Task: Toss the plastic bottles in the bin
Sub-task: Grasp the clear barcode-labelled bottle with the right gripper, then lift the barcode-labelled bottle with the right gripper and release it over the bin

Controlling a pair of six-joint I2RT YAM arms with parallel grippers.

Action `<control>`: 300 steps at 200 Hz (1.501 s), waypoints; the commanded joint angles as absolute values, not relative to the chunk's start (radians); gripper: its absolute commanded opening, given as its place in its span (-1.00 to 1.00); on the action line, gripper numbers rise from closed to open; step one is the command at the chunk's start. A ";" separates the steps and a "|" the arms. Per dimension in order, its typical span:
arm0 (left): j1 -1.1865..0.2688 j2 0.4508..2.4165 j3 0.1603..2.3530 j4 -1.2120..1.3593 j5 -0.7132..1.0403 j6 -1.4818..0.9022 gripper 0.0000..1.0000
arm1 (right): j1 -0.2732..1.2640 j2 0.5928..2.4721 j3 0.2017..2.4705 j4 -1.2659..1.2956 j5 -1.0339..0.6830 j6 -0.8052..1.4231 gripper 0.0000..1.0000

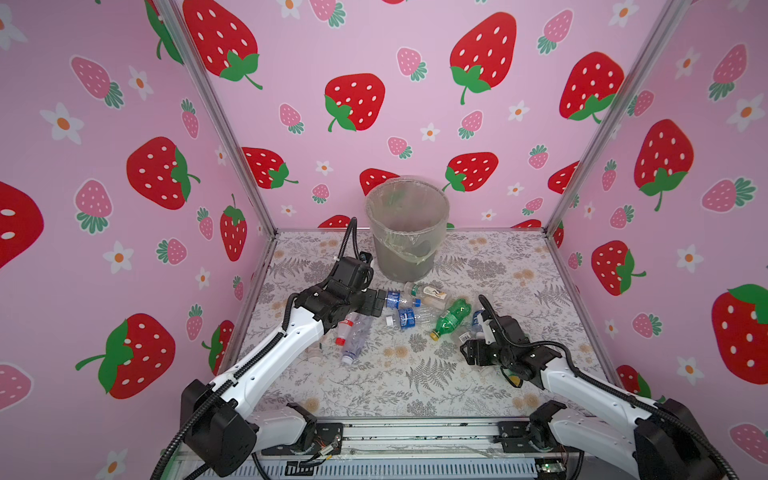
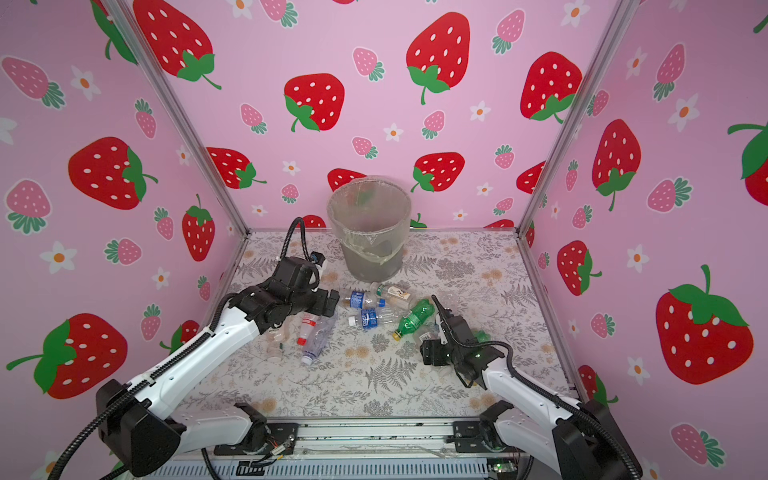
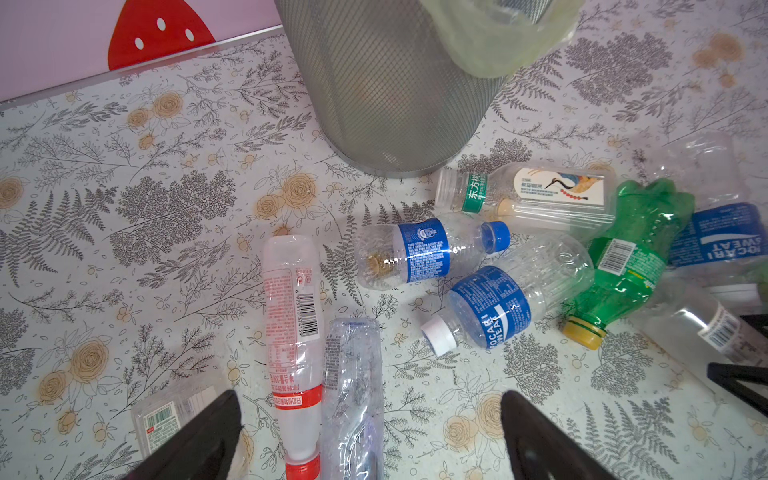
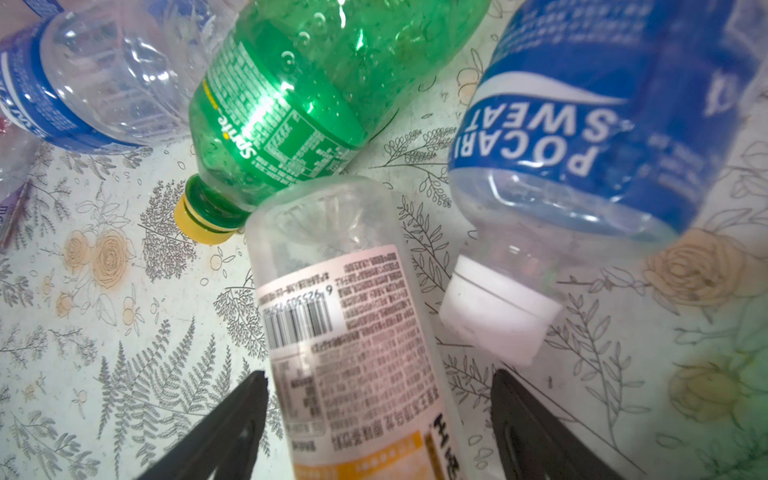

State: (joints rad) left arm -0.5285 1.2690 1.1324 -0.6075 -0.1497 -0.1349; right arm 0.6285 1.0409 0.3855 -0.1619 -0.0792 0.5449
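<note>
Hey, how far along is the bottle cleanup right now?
Done: nothing I can confirm; what is inside the bin is unclear. In hand: the right gripper straddles a clear orange-labelled bottle, jaws not yet closed; the left gripper hangs open above a red-capped bottle. Left: nearly everything, since the green bottle, blue-labelled bottles and others lie on the table.

Both top views look down from the front; wrist cameras sit close over bottles [image 3: 419,251]
</note>
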 commanded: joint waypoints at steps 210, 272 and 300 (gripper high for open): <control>-0.509 1.236 1.191 -0.660 -0.271 -0.112 0.98 | 0.705 0.865 0.371 -0.117 -0.135 0.649 0.10; -0.445 1.205 1.186 -0.636 -0.192 -0.133 0.98 | 0.729 0.845 0.461 -0.132 -0.074 0.663 0.09; -0.430 1.198 1.190 -0.638 -0.196 -0.136 0.98 | 0.731 0.878 0.553 -0.135 -0.025 0.668 0.08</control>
State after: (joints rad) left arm -0.4438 1.2144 1.1492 -0.6304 -0.2089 -0.1299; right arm 0.7250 0.8600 0.4641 -0.1329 -0.0914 0.6464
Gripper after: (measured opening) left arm 0.991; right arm 0.588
